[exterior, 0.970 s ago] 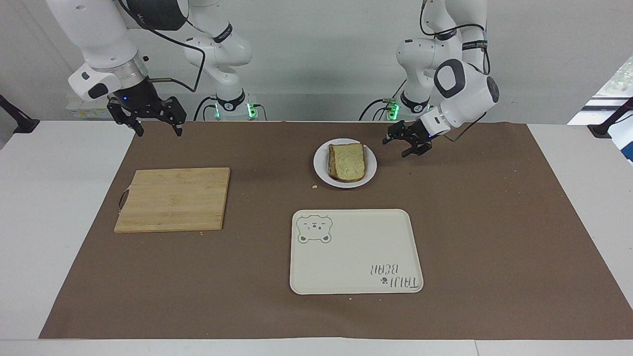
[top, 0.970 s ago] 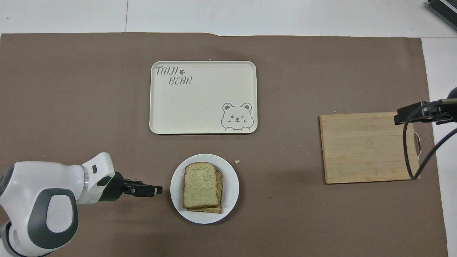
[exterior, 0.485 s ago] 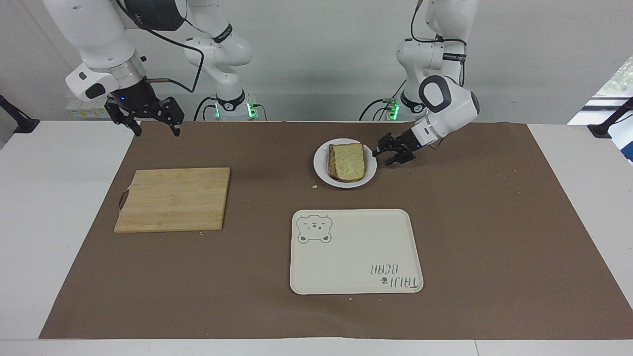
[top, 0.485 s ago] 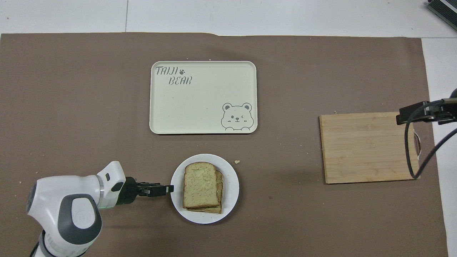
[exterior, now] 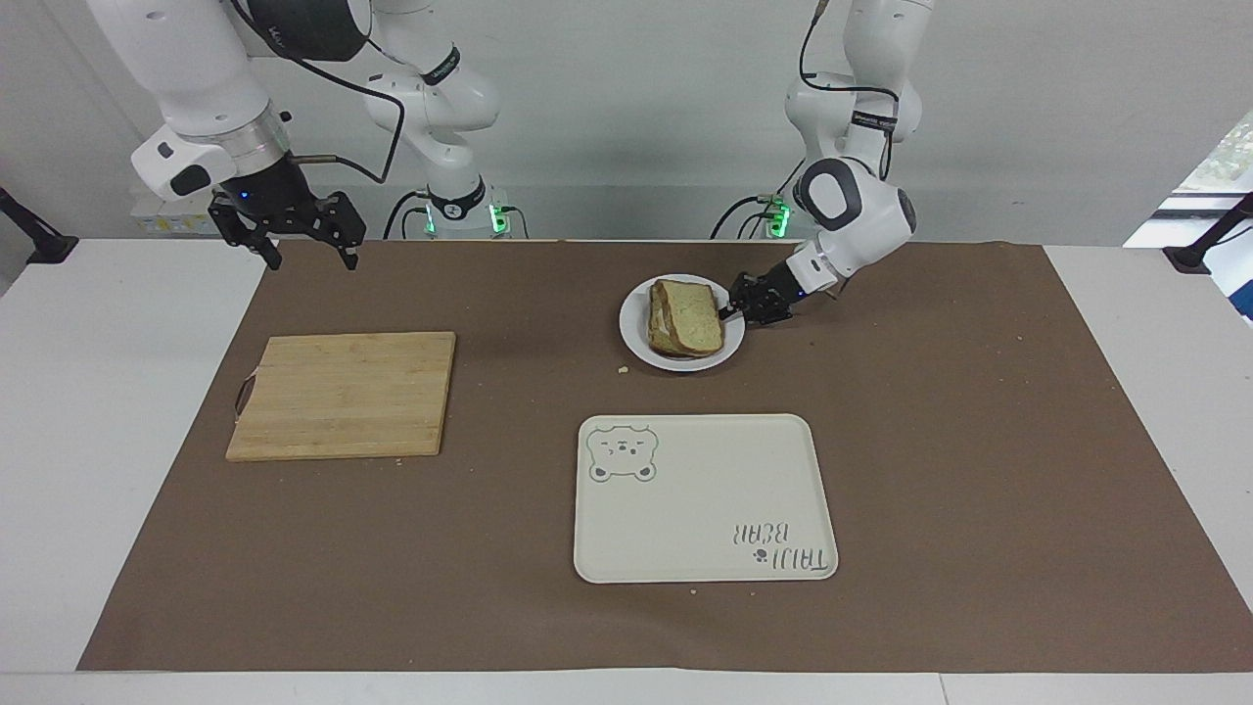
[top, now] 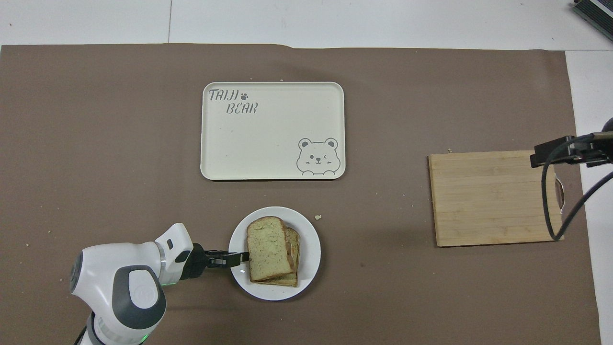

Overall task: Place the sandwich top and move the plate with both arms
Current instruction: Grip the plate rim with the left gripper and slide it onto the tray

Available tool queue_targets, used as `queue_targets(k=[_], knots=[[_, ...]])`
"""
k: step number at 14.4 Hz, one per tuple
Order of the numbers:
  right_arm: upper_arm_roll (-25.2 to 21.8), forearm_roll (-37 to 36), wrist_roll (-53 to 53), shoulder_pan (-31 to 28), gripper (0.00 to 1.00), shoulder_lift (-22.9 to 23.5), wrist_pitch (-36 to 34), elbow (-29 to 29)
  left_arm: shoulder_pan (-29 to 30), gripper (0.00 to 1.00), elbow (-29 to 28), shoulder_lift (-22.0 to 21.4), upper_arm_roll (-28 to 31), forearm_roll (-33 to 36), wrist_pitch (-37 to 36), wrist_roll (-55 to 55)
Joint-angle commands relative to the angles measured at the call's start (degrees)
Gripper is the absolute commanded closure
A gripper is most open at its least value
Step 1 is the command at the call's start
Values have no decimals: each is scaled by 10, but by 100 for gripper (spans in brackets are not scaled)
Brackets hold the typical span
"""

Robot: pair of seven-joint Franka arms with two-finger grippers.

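Sandwich top (exterior: 688, 315) lay on the lower slice (top: 293, 239), both stacked on the plate (exterior: 675, 360), which sat on the desk (exterior: 979, 441) nearer to the robots than the bear tray (exterior: 705, 509). I judged the bread light, soft and easy to dent, and loose enough to slide if the plate tipped. The plate looked stiff, smooth and likely slippery. Its bare rim was the only sensible place to take hold, ideally one claw on each of two facing edges so that it travelled level.

My left claw (exterior: 729, 310) was down at the rim on the left arm's end of the plate. Its fingertips were still closing there, not yet pinching the plate's edge. My right claw (exterior: 289, 230) waited with its fingers spread, holding nothing, raised over the desk toward the right arm's end, near the wooden cutting board (exterior: 343, 392).

From the facing view I could see how low the left claw sat and that it met the rim rather than hovering. The overhead view hid that height, but it showed the left claw's tips (top: 239, 257) reaching over the rim almost to the crust, and the top slice (top: 268, 249) sitting askew, with a strip of the lower slice showing. There the right claw showed plainly at the right edge.
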Motion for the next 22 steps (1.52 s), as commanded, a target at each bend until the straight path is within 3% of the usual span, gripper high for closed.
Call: queue_targets(k=[1,7,10,13,16,22], knots=[[6,-4,-8,-6,0,1,-5,4,-17,100,-14,-13,9,-14,8,13],[6,-5,-8,-7,0,1,-5,4,-5,100,-10,-13,11,-14,-4,7],[5,-4,-8,-7,0,1,-5,4,67,100,6,-13,11,-14,-95,21],[6,-5,-8,-7,0,1,-5,4,160,100,60,2,11,-16,-195,27],[6,-4,-8,-7,0,1,-5,4,229,100,148,53,11,-26,-267,29],[5,-4,-8,-7,0,1,-5,4,238,100,276,132,11,-81,-228,-6]])
